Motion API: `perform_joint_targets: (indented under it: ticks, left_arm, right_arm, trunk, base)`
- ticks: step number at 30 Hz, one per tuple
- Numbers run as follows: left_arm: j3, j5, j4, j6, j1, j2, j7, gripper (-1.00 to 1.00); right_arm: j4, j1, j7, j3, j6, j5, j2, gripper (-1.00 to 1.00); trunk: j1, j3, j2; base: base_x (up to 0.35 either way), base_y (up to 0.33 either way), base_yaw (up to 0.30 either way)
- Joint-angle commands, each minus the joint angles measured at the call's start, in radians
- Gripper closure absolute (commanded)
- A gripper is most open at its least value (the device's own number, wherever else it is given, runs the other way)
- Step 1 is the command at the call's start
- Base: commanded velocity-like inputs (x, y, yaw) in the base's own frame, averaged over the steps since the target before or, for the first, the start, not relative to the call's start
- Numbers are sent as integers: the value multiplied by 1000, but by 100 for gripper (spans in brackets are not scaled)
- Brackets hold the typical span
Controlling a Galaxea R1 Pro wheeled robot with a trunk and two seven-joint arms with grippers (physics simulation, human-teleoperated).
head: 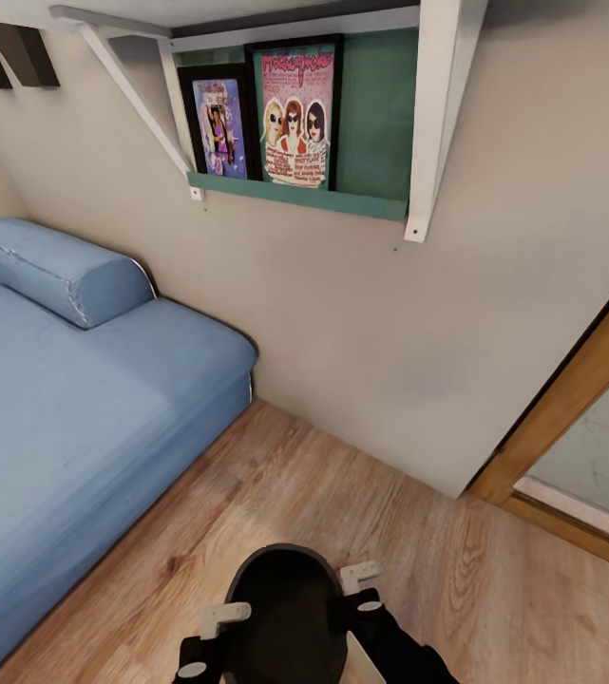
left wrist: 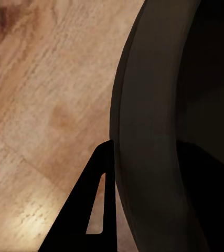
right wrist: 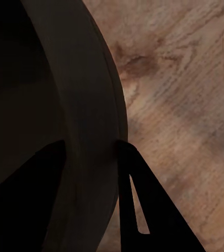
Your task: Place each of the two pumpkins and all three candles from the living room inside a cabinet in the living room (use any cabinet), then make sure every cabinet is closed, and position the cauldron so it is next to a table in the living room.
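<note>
You have the cauldron (head: 283, 608) held low in front of the trunk, above the wood floor (head: 456, 570), one arm on each side of it. The left gripper (left wrist: 112, 157) has its jaws clamped over the rim: one finger sits outside the wall, the other inside the dark bowl. The right gripper (right wrist: 93, 152) pinches the opposite rim the same way.

Beyond the pot lie a blue sofa (head: 66, 399), a plain wall, a shelf with two framed posters (head: 271, 119) and a wood-framed doorway (head: 570, 408).

As for progress, the cauldron is lifted but not yet beside any worktop, so by my reading that placement is left. Nothing here lets you judge the pumpkins, candles or cabinets.
</note>
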Motion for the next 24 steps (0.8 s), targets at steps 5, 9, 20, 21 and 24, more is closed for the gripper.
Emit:
perform_joint_targets:
  ticks: [5,9,20,21,24]
  left_arm:
    - [-15,28,0,3,0,-8,-10,100]
    - [-15,28,0,2,0,-8,-9,100]
    - [-15,28,0,2,0,-8,-8,100]
    - [-15,28,0,2,0,-8,-8,100]
    - [-15,28,0,2,0,-8,-8,100]
  right_arm:
    - [-20,-1,-5,10,-1,-25,16,100]
    - [-20,-1,-5,10,-1,-25,16,100]
    - [-20,-1,-5,10,-1,-24,16,100]
    - [-20,-1,-5,10,-1,-24,16,100]
    - [-20,-1,-5,10,-1,-25,16,100]
  trunk:
    - [0,0,0]
    - [0,0,0]
    - [0,0,0]
    - [0,0,0]
    - [0,0,0]
  base:
    - [10,1,-168]
    - [103,46,-93]
    - [20,8,6]
    - [2,1,147]
    - [1,0,219]
